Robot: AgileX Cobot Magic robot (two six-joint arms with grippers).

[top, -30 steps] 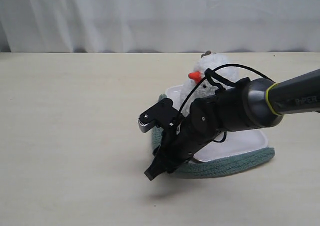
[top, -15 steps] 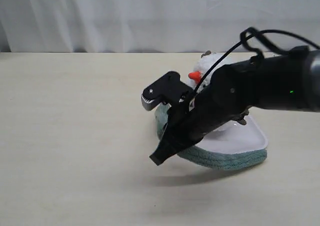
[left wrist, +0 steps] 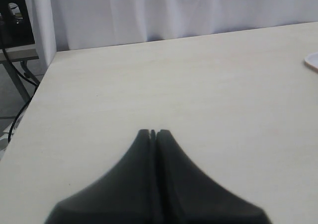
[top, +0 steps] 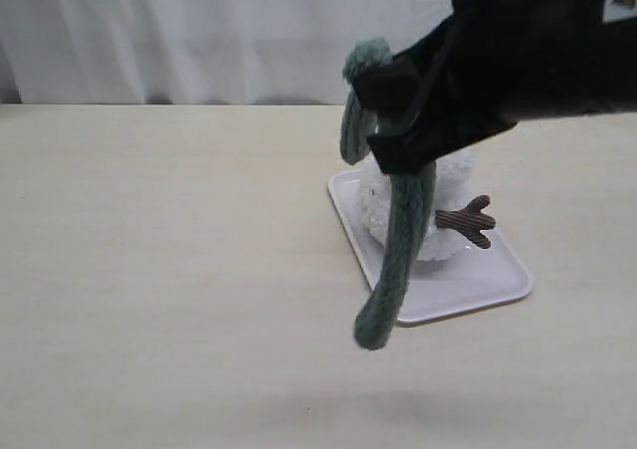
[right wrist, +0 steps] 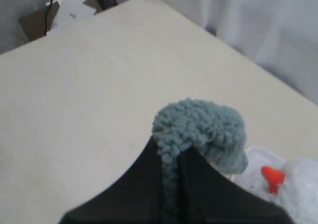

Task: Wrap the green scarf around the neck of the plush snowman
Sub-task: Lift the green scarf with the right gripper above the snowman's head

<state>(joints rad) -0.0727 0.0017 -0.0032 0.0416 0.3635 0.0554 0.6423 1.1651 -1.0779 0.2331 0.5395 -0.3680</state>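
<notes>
My right gripper (top: 383, 96) is raised above the table and shut on the green scarf (top: 398, 240). The scarf's long part hangs down in front of the plush snowman (top: 438, 205), its free end near the tray's front edge. A short rounded scarf end (right wrist: 201, 127) bunches out past my right gripper (right wrist: 170, 143). The snowman stands on the white tray (top: 498, 285); its brown twig arm (top: 468, 220) shows, and its head is hidden behind the arm in the exterior view. Its orange nose (right wrist: 272, 178) shows in the right wrist view. My left gripper (left wrist: 153, 133) is shut and empty over bare table.
A white curtain (top: 199, 31) runs along the table's far edge. The pale table top (top: 159, 270) stretches left of the tray. In the left wrist view the table's edge, a stand and cables (left wrist: 15, 65) lie beyond it.
My right gripper has risen from the table beside the tray, lifting the scarf with it. The scarf, which lay curled around the tray, now hangs from the gripper.
</notes>
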